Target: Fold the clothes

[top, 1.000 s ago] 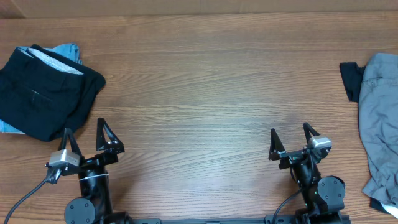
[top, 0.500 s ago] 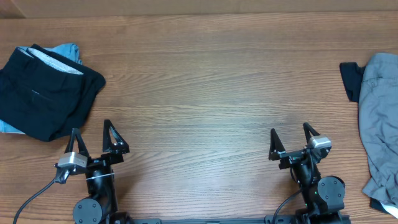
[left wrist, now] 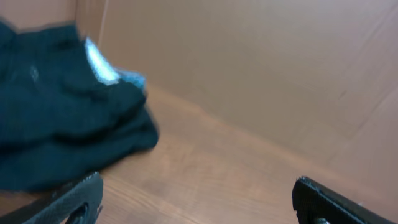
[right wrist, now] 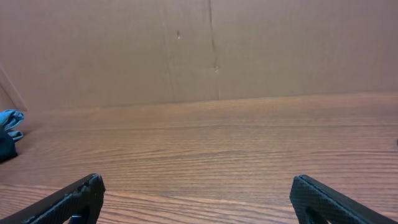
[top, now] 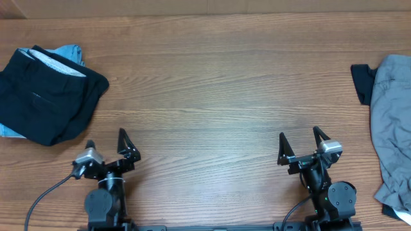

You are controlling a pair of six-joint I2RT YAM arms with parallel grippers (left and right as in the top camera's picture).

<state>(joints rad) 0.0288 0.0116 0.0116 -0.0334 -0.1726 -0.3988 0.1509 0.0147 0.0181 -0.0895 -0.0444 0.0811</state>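
Note:
A folded dark navy garment lies on a light blue one at the table's far left; it also shows in the left wrist view. A grey garment over a dark one lies unfolded at the right edge. My left gripper is open and empty near the front edge, right of and below the navy pile. My right gripper is open and empty at the front right, well left of the grey garment.
The wooden table spans the view between the two piles. A brown cardboard wall stands behind the table in the wrist views. The arm bases sit at the front edge.
My left gripper has pulled back towards the front edge and shifted right, away from the navy pile. The right arm has not moved.

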